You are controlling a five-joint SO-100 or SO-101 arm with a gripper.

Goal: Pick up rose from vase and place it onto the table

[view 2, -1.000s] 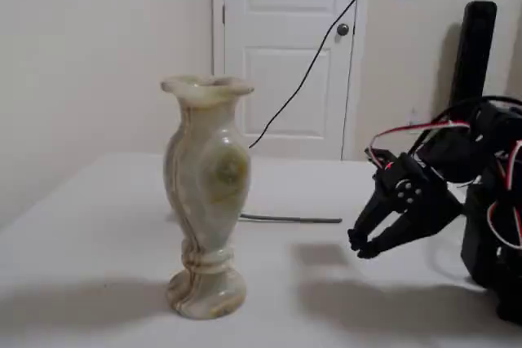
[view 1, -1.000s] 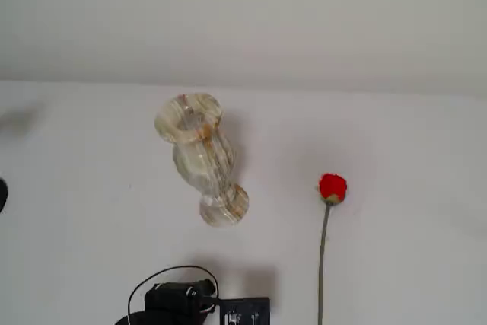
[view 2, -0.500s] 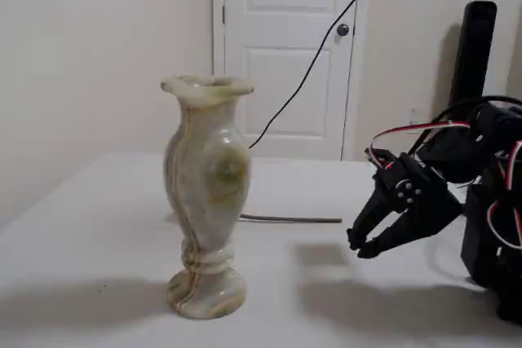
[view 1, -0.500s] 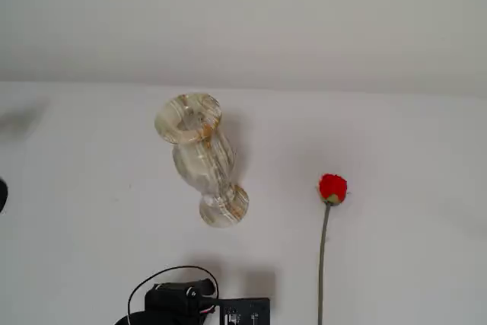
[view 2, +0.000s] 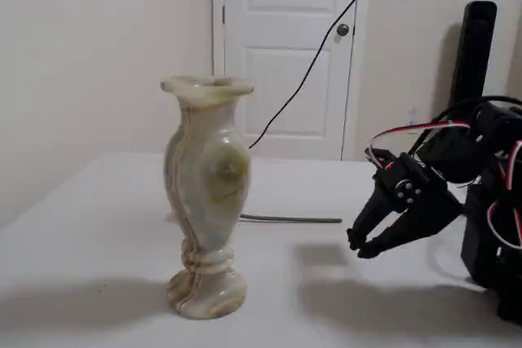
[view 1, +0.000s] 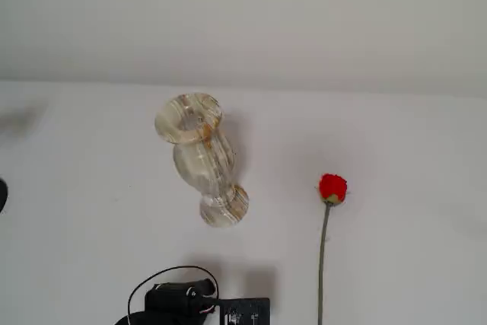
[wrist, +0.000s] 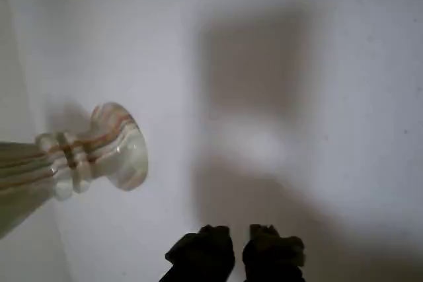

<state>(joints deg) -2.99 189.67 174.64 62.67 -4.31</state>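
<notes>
The rose lies flat on the white table [view 1: 84,234], its red bud [view 1: 332,188] to the right of the vase [view 1: 201,156] and its thin stem [view 1: 323,264] running toward the near edge in a fixed view. The cream marbled vase stands upright and empty. In a fixed view from the side, only the stem [view 2: 294,219] shows behind the vase [view 2: 204,193]. My gripper [view 2: 360,245] hovers above the table to the right of the vase, jaws together and empty. In the wrist view the gripper [wrist: 241,250] is right of the vase's foot [wrist: 119,146].
The arm's base and cables [view 1: 194,302] sit at the table's near edge. A black stand [view 2: 477,55] rises behind the arm. A wall and a white door [view 2: 285,46] lie beyond the table's far edge.
</notes>
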